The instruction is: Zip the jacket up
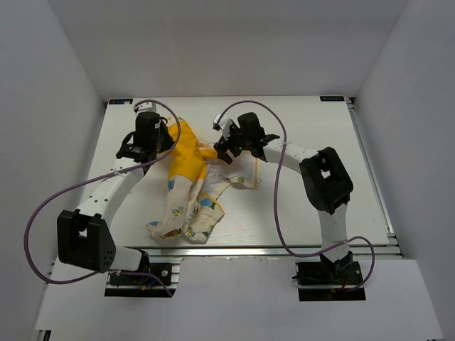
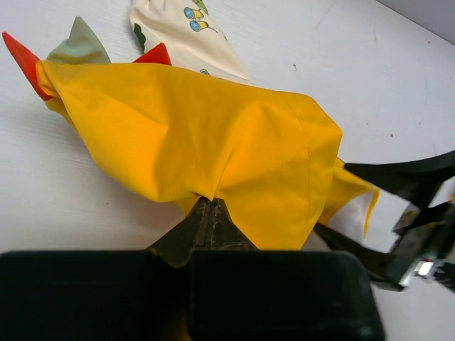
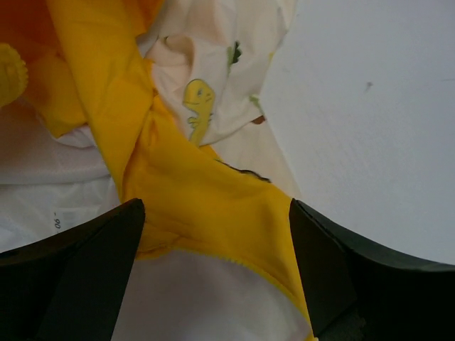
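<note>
**Q:** Where is the jacket placed, and how far is the task judged to be?

**A:** It is laid left of the worktop centre, with the hood toward the far edge and the hem toward the near edge. No zipped section is seen. The front is found open near the collar, with white lining exposed. The task is judged barely begun, and the whole closure is left to do.

**Q:** How are the end effectors found?

**A:** The left end effector is recorded clenched on a fold of hood fabric, near the far-left corner. The right end effector is recorded released, its fingers spread to either side of the yellow trim without clamping it.

**Q:** What is obscured?

**A:** The point where the two zip halves would be joined cannot be made out in any view. The collar area is masked by both end effectors in the top view. Sleeves cannot be told from front panels at the near end.
</note>
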